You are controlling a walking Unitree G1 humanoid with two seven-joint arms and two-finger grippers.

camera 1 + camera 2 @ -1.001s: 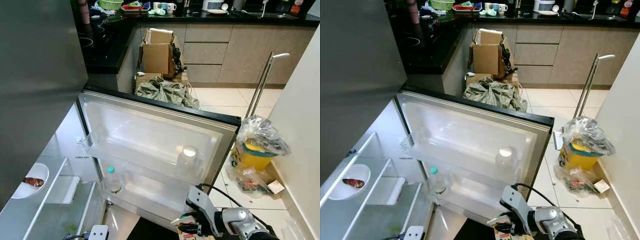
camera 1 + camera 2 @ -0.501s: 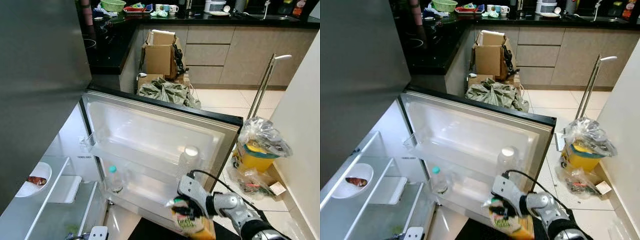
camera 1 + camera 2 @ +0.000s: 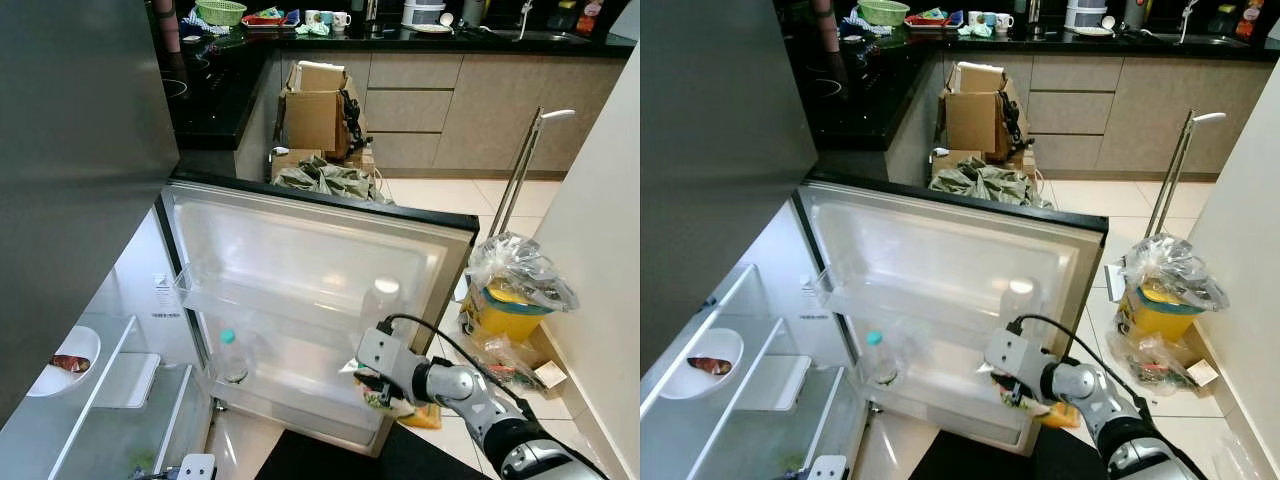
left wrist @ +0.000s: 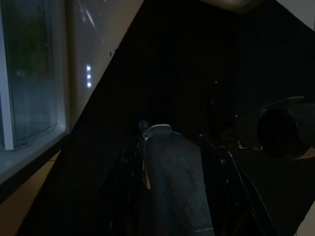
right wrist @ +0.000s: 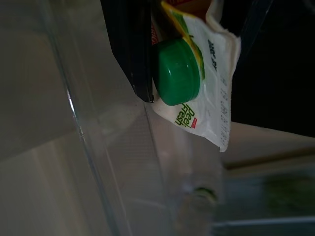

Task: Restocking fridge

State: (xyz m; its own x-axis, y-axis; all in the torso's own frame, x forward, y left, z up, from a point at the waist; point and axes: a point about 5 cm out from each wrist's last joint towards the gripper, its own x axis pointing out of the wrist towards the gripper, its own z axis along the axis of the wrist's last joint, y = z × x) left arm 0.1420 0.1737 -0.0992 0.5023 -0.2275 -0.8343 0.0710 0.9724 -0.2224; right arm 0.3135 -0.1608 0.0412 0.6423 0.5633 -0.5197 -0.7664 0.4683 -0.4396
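Right wrist view — right end effector (image 5: 172, 64) clamps juice carton (image 5: 197, 98) near green cap (image 5: 175, 71); stiff, probably weighty — tilts easily.

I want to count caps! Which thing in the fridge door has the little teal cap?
The small clear bottle standing at the hinge end of the lower door shelf. The taller bottle has a white cap, and the juice carton in the right gripper a green one.

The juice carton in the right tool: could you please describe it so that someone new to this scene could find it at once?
Start at the open fridge door and go down to its lowest clear shelf. At that shelf's right end, the right tool holds a juice carton against the rim. Unlike the two clear bottles on the door, it is white card with green and yellow print and a green screw cap.
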